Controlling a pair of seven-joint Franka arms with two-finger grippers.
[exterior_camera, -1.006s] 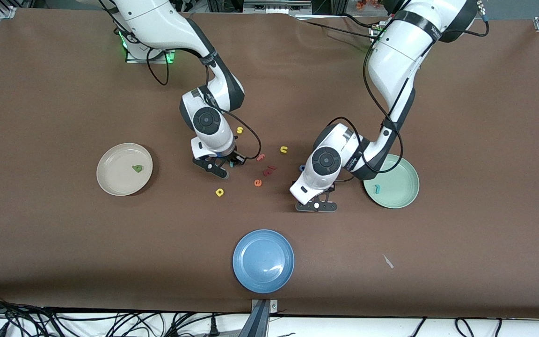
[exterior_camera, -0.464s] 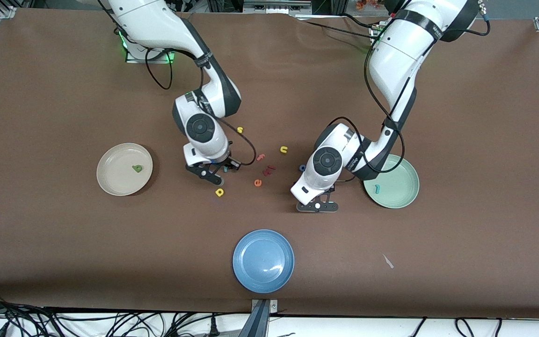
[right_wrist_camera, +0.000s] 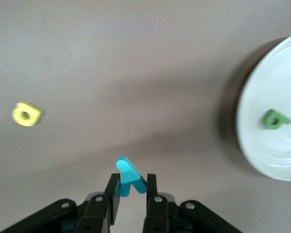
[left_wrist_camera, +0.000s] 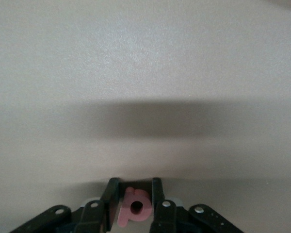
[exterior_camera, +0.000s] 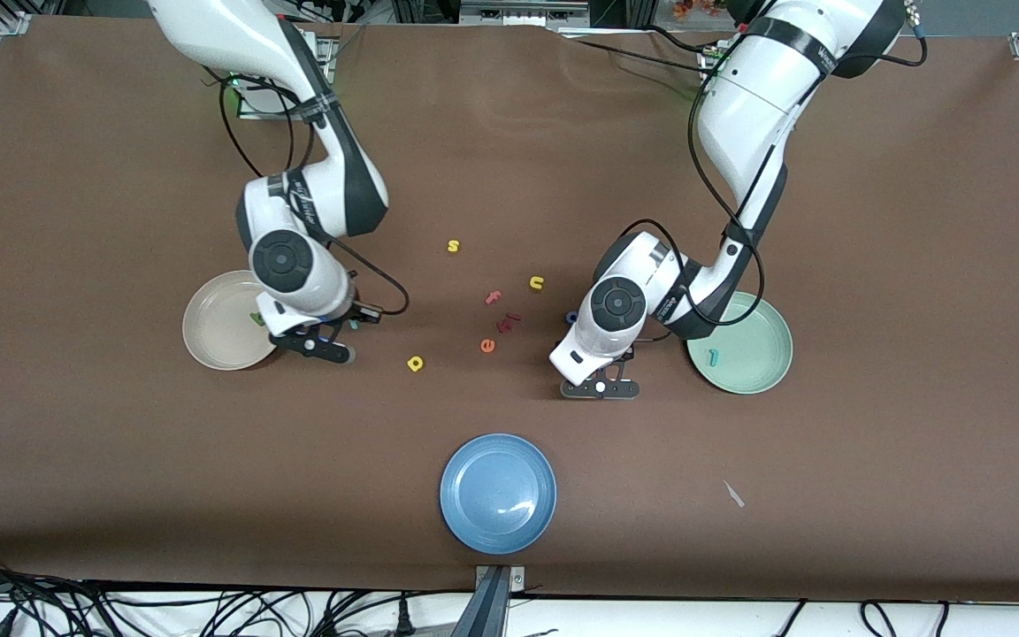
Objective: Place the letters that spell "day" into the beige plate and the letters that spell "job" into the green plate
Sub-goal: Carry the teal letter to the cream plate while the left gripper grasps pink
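The right arm's wrist covered part of the beige plate point(exterior_camera: 222, 332) in the front view, leaving only a sliver of the green "a" point(exterior_camera: 255, 318) showing. The blue "o" point(exterior_camera: 570, 316) was half hidden by the left arm's wrist. In the left wrist view the pink "b" point(left_wrist_camera: 136, 212) was whole in view between the fingertips. The right wrist view cropped the plate and showed the yellow "d" point(right_wrist_camera: 26, 114) blurred.

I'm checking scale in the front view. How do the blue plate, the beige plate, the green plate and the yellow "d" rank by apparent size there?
1. Blue plate, slightly the largest, though it lies nearest the camera.
2. Beige plate and green plate: they look alike, both partly covered by arms, so unranked.
3. Yellow "d", far smaller.
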